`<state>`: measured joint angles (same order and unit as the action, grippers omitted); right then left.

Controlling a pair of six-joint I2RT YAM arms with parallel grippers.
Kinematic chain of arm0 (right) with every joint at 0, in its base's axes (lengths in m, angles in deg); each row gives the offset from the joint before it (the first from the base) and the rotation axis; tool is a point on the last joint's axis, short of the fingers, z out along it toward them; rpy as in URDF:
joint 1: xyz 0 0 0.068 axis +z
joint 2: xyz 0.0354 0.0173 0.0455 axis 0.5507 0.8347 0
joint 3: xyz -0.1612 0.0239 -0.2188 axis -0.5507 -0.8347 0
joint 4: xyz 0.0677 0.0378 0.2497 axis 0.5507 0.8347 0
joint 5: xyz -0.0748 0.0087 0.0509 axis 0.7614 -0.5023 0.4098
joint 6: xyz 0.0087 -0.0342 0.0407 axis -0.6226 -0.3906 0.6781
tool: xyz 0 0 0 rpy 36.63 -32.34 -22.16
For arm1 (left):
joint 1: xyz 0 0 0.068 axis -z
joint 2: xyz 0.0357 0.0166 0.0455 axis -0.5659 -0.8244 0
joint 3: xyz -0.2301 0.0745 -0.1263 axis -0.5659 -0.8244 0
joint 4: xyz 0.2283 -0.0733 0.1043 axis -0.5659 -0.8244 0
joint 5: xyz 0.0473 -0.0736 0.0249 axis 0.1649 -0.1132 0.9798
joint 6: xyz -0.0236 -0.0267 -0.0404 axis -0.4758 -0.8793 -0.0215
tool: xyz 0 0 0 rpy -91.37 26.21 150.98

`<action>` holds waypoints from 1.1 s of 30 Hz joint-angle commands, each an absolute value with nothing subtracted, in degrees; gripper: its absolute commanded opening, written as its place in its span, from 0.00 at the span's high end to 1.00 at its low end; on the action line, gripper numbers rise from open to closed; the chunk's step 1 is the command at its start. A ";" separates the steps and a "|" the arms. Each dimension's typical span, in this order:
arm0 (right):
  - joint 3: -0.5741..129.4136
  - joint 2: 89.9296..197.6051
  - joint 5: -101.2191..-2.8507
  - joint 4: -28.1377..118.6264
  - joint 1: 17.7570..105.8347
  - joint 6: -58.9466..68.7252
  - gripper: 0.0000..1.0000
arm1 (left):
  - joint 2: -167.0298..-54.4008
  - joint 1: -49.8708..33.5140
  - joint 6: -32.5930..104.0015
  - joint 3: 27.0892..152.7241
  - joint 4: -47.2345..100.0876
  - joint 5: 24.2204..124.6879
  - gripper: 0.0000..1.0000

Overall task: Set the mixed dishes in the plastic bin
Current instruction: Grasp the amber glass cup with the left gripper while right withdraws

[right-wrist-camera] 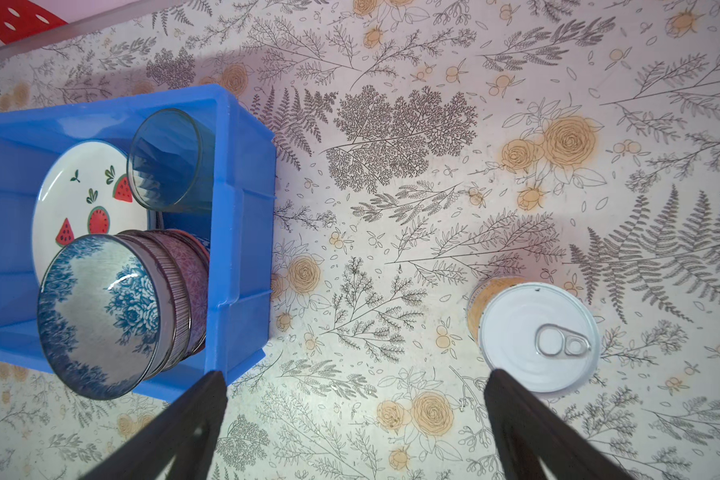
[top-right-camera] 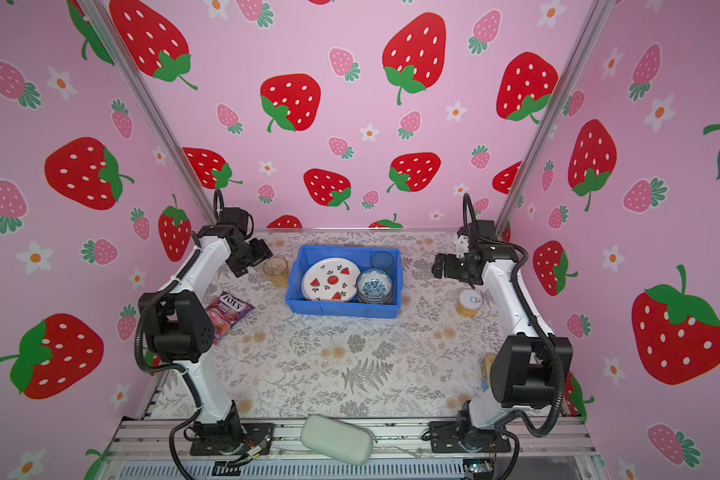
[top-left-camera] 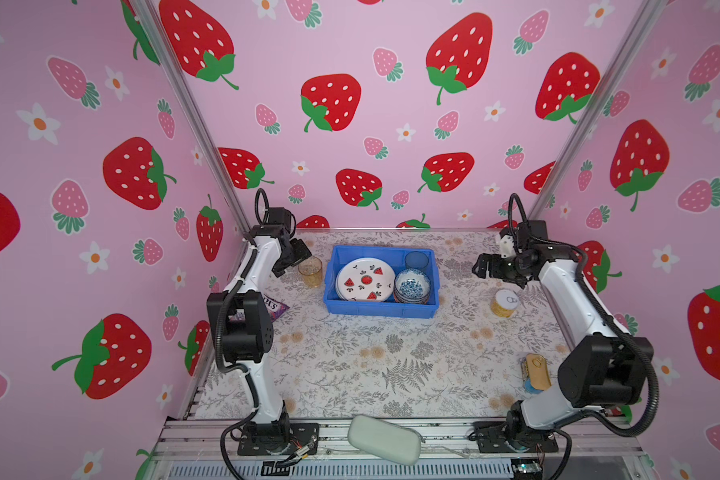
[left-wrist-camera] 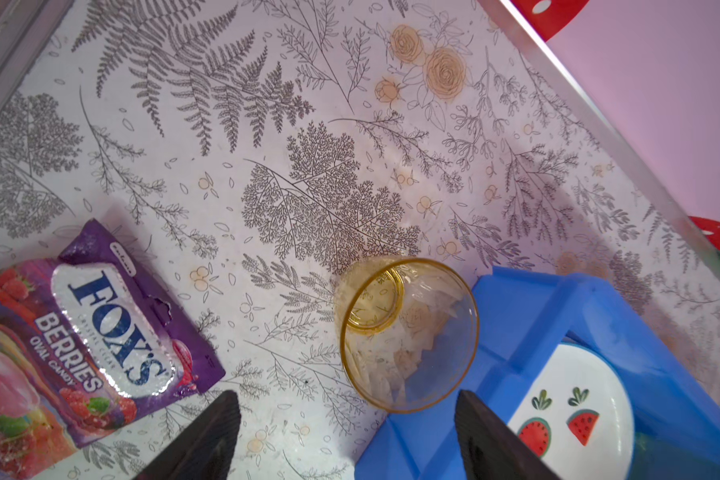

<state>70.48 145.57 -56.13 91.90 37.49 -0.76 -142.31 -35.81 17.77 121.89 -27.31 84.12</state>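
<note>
The plastic bin is bright blue and stands at the back middle of the table. Inside it lie a white watermelon plate, a stack of small patterned bowls with a blue-white one on top, and a clear bluish tumbler. An amber tumbler stands upright on the table just left of the bin. My left gripper hovers beside it; in the left wrist view the gripper is open and empty, with the amber tumbler just ahead. My right gripper is open and empty, right of the bin.
A purple candy bag lies left of the bin near the left arm. A white-lidded can stands under the right arm, and a flat golden tin lies by the right elbow. A grey-green pouch rests on the front rail.
</note>
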 commanded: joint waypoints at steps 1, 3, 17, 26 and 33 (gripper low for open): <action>70.04 144.73 -59.27 90.31 36.55 -2.18 0.01 | -145.58 -36.01 17.66 126.90 -30.28 85.32 0.21; 70.04 145.16 -59.87 90.06 36.28 -2.18 0.01 | -147.30 -35.98 17.77 128.42 -30.83 84.94 0.26; 70.40 147.27 -61.58 89.84 35.17 -2.35 0.01 | -151.25 -36.04 17.41 126.61 -29.74 83.50 0.50; 70.85 147.90 -61.76 89.91 34.98 -2.44 0.01 | -150.81 -35.88 17.37 122.57 -27.67 83.08 0.65; 71.97 148.56 -62.77 90.30 34.99 -2.27 0.01 | -150.02 -35.88 17.68 120.88 -27.12 83.17 0.81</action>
<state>70.52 147.89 -61.49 89.84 35.39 -0.95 -150.87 -35.81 17.92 121.50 -27.09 82.74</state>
